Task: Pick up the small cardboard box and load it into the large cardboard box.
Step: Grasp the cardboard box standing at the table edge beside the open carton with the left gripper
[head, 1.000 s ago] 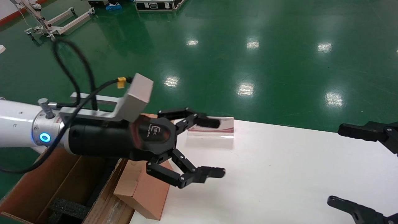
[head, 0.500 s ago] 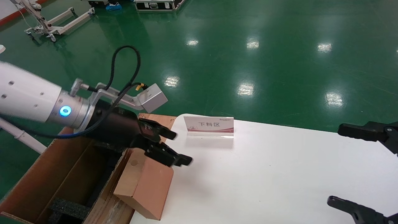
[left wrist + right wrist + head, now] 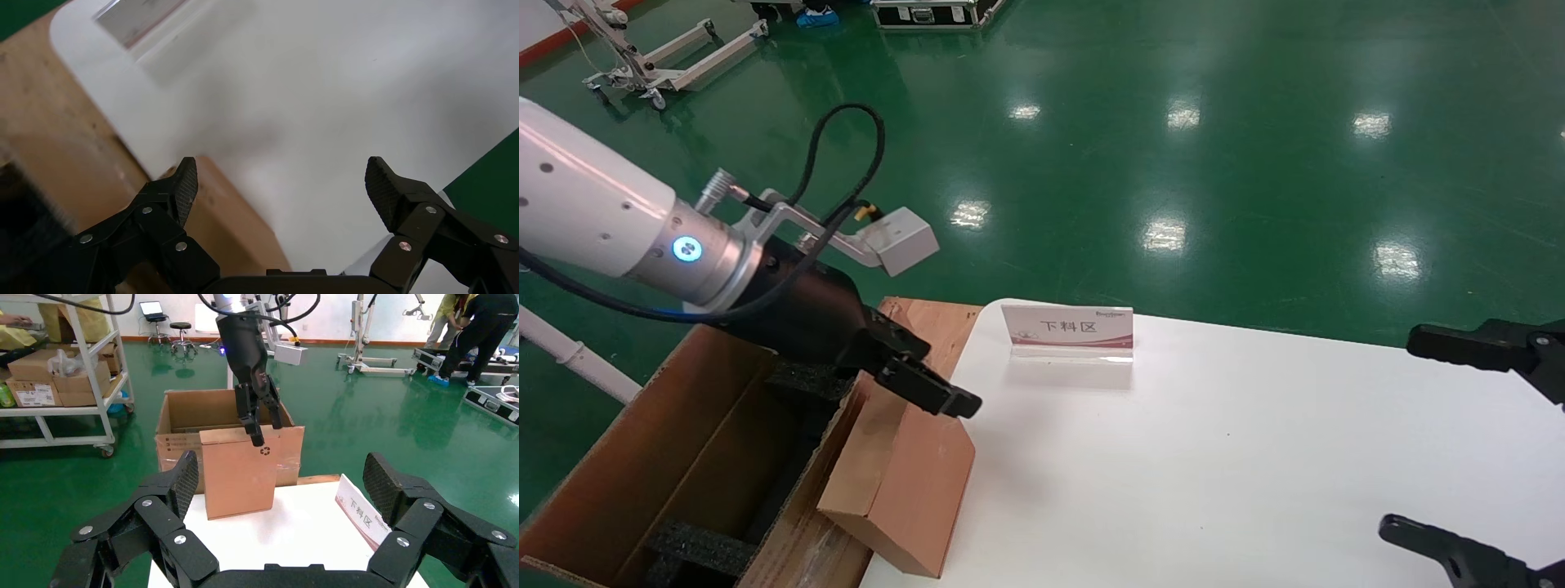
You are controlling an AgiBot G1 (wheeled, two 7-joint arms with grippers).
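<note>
**Left fingers spread above small box**

Left gripper (image 3: 932, 390): fingers released, holding nothing. Small cardboard box (image 3: 903, 482) stands upright just below them on the counter (image 3: 1254, 457) edge, leaning against the large cardboard box (image 3: 682, 457). Right gripper (image 3: 1434, 441) well apart, fingers spread.

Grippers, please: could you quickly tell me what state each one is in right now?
Left gripper: open, fingers spread above the small cardboard box, holding nothing.
Right gripper: open, empty, parked over the white table.
</note>
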